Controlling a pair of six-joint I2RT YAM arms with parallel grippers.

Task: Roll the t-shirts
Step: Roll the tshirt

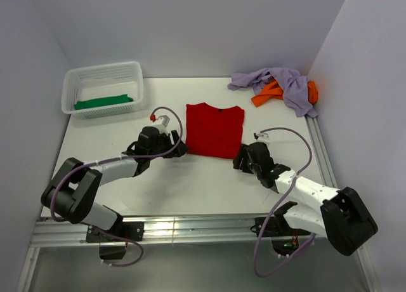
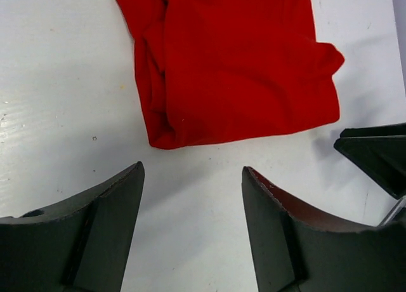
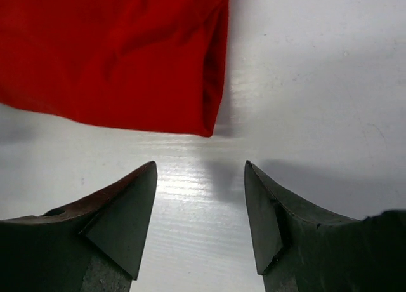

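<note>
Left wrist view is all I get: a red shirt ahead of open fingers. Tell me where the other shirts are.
Observer: A green t-shirt lies in the white basket at the far left corner of the table.
Operator: Report the rest.
Observer: The lavender t-shirt and the orange t-shirt are heaped together at the far right corner.
Operator: Give me the right gripper.
Observer: Open and empty, its tips just short of the near right corner of the red t-shirt.
</note>
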